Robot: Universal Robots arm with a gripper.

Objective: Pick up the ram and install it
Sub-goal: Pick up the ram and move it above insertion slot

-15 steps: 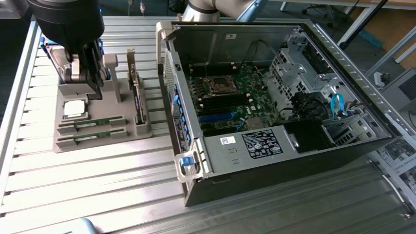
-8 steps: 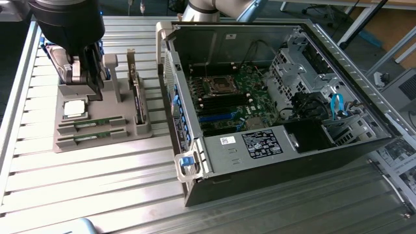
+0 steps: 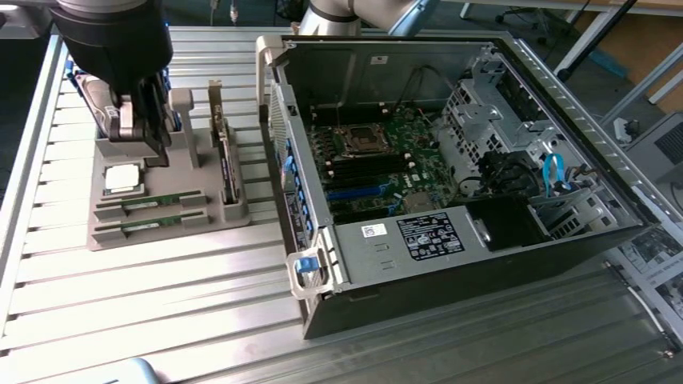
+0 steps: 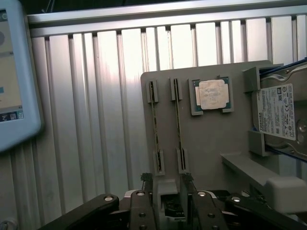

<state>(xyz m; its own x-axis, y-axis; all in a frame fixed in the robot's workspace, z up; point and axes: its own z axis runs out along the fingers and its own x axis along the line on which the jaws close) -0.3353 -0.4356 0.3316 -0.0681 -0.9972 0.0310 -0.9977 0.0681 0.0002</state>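
Fingers: nearest the wrist camera, your dark metal fingers (image 4: 188, 184) stand part open with nothing between them.
Ram: the ram (image 4: 178, 124), a long, narrow green circuit-board stick, stands on edge in a slot of the grey plastic holder tray (image 4: 206, 143). It is just ahead of the fingertips and apart from them. A second green stick (image 4: 154, 124) stands in the neighbouring slot, and I cannot tell which of the two you are lined up on.
Off to one side of the fingers: a square silver processor chip (image 4: 212, 94) lies by the sticks' far ends. A grey hard drive with a white label (image 4: 280, 112) sits further out on the same side.
Step in hand: the approach for the pick, as I judge it. Both sticks sit in their slots, nothing is lifted, and the install is not begun.
Next move calls for: choosing one stick and bringing the fingers astride its thin faces, square to its length. The slots lie close together, so fingers this far open could catch both sticks.
Wrist view gives: the sticks edge-on against your fingertips, plus a pale blue-edged screen (image 4: 14, 72) on the ribbed aluminium worktop (image 4: 96, 105).
Exterior view gives: the fingers hanging above the tray without touching it. Well apart from them is the open black computer case (image 3: 481, 308), with its green motherboard (image 3: 411, 172) and dark memory slots (image 3: 369, 170).
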